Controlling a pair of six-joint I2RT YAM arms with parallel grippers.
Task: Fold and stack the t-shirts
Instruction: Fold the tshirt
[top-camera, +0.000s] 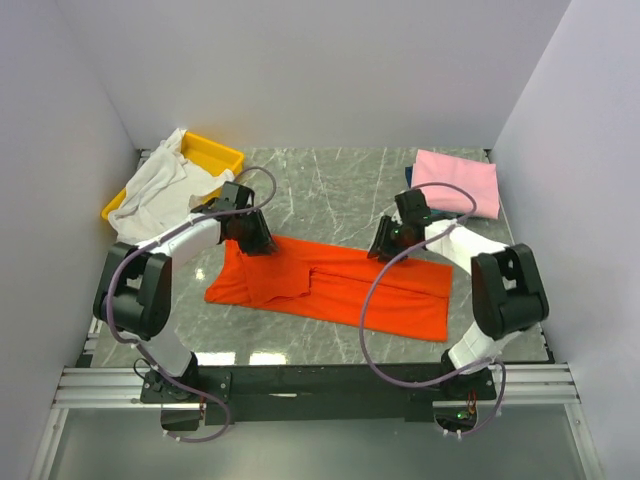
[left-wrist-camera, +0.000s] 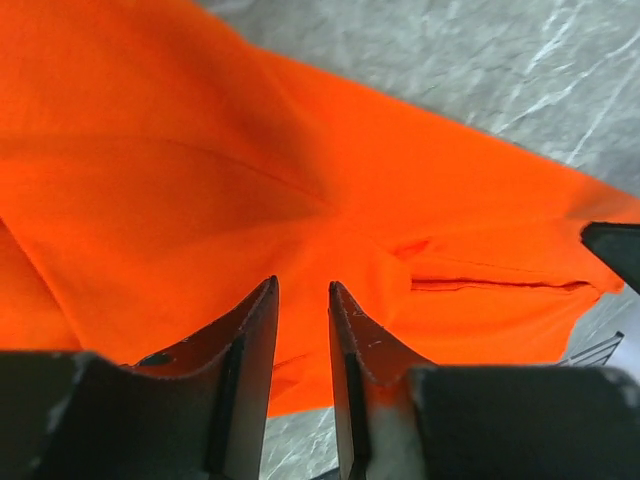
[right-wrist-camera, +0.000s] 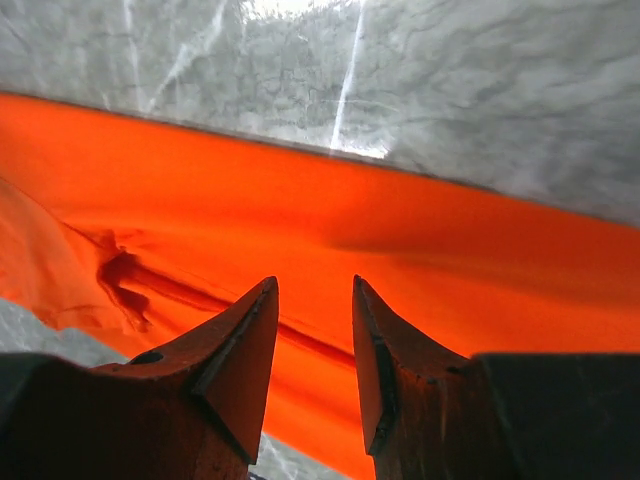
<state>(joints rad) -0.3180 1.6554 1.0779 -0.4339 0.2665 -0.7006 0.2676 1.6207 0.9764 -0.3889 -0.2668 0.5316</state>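
so the grey marble table (top-camera: 340, 180) has the orange-red t-shirt (top-camera: 340, 285) laid out across the middle of the frame, the white t-shirt (top-camera: 160, 190) heaped over the yellow tray (top-camera: 215, 152) at upper left, and the pink t-shirt (top-camera: 458, 182) folded at upper right. left gripper (top-camera: 258, 243) sits low over the orange shirt's upper-left corner and right gripper (top-camera: 385, 250) over its top edge, both with jaws parted a little and nothing pinched between them

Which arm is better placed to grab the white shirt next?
Left, likely: the left gripper is near the yellow plastic tray holding the crumpled white cloth t-shirt; the right gripper isn't.
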